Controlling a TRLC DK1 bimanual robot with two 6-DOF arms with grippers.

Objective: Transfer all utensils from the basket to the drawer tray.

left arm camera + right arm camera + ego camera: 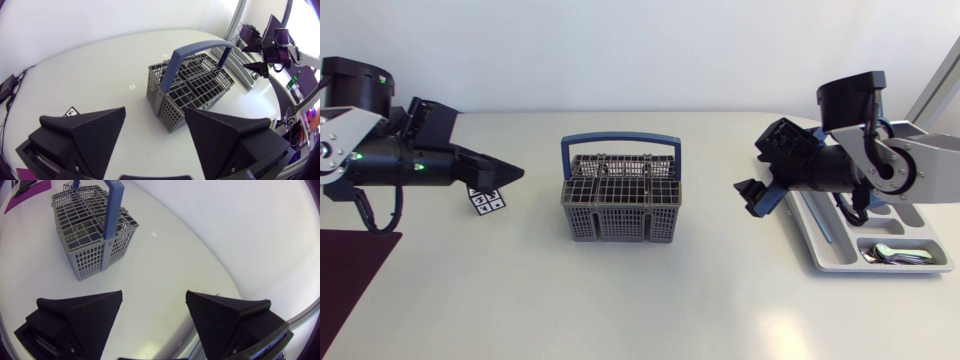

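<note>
The left gripper (155, 112), fingers apart and empty, faces the basket (620, 200) mid-table, where no utensil shows. The right gripper (154, 294), likewise spread and empty, hangs by the tray (820, 245) holding utensils (900, 255), suggesting the transfer is finished.

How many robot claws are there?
2. The left gripper is over the table left of the basket. The right gripper is between the basket and the tray. Both are open and empty.

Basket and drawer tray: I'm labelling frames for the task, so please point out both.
basket (620, 226), head view, front grey wall.
drawer tray (832, 252), head view, bare near corner.
</note>
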